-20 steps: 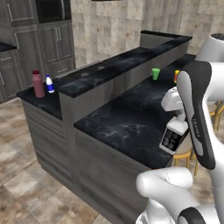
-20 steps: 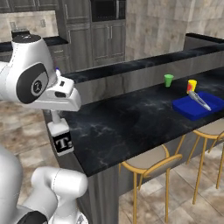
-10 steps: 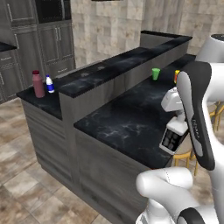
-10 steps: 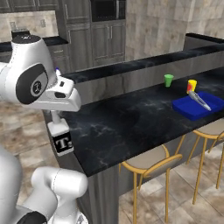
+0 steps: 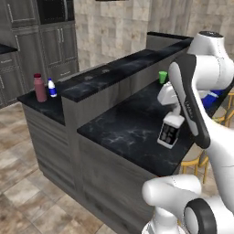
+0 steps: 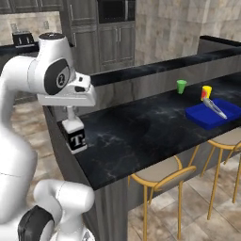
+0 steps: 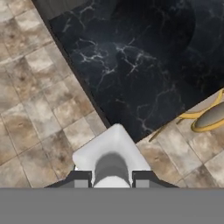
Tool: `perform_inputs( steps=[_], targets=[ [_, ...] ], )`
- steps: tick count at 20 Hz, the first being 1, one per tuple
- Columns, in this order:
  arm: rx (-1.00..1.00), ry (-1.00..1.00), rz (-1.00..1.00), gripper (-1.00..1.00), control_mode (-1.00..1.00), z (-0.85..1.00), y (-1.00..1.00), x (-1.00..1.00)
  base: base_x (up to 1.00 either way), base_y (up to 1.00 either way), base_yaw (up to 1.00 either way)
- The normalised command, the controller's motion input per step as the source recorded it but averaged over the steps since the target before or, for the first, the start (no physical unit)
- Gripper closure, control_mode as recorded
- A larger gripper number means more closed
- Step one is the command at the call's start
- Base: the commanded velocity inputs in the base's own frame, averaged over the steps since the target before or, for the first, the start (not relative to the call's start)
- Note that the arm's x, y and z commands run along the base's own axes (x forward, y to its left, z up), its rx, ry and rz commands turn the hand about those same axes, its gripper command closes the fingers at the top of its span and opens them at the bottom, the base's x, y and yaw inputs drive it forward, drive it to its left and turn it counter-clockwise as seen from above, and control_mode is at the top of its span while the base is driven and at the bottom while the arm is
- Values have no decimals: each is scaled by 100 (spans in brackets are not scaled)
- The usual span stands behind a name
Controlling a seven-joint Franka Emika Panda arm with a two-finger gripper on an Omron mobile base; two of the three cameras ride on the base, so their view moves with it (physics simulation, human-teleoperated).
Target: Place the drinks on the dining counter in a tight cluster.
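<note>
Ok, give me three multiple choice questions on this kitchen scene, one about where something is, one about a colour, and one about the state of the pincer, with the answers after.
1. Where does the maroon-pink bottle stand?
A. On the low counter end beside the small white bottle
B. On the blue tray
C. On a stool

2. What colour is the small cup by the raised ledge?
A. Red
B. Green
C. White

3. What is the pincer doing?
A. Hanging open over the floor
B. Shut on the square white bottle
C. Shut on the yellow-orange cup

Answers:
1. A, the left base view shows the two bottles side by side at the far left end.
2. B, it shows bright green in both base views.
3. B, the fingers clamp the bottle's neck in the hand view, above the dining counter edge.
</note>
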Motion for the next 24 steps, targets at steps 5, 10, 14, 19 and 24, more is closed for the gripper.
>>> perform_inputs(
  steps=[5,10,14,19,24],
  targets=[
    [0,12,9,100,-100,0,-5,93,0,0,0],
    [-1,3,6,100,-100,-13,-47,93,0,0,0],
    [0,1,4,100,-100,-37,-54,80,0,0,0],
    [0,0,0,100,-100,-65,-15,84,0,0,0],
    [0,-2,0,100,-100,-41,0,81,0,0,0]
  ],
)
